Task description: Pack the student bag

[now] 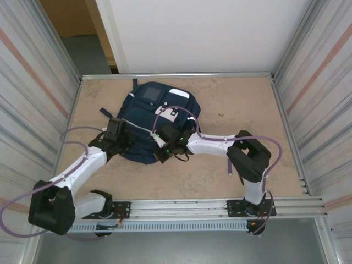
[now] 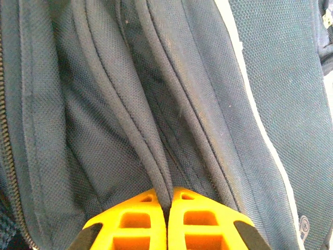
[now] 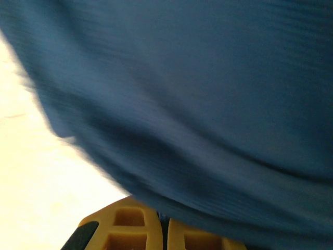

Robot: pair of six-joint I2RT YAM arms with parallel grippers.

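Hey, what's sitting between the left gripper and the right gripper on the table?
The student bag: its navy near edge fills that gap in the top view; the left gripper pinches a fold.

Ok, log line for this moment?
left end effector: shut on student bag piping | right end effector: shut on bag edge | bag on table

The left arm (image 1: 82, 165) and right arm (image 1: 217, 144) wear white link shells between black joint housings. Lavender cables (image 1: 179, 108) loop alongside. Their base plates (image 1: 250, 208) are black. The jaws are orange-yellow plastic with rectangular cut-outs.
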